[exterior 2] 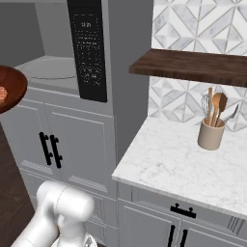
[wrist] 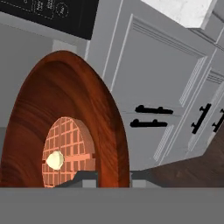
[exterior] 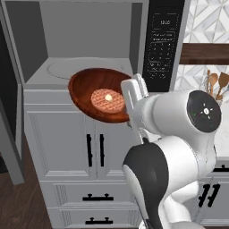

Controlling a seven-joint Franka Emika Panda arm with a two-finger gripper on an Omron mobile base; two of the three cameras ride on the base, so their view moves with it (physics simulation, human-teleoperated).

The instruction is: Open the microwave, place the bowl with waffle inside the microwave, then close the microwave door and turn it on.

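Bowl with waffle (exterior: 100,95) sits clamped by its near rim in the gripper (wrist: 114,176), tilted, just outside the microwave (exterior: 85,42) cavity beyond it. Level the bowl first, then ease it forward over the turntable (exterior: 74,68).

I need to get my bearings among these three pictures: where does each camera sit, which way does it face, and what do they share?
Left base view: behind the arm's left, facing the open microwave; white arm at lower right.
Right base view: behind its right, facing keypad panel, counter and utensil cup; arm at lower left.
Hand view: on the hand, looking along the gripper at the cabinet doors.
All three share the bowl with waffle.
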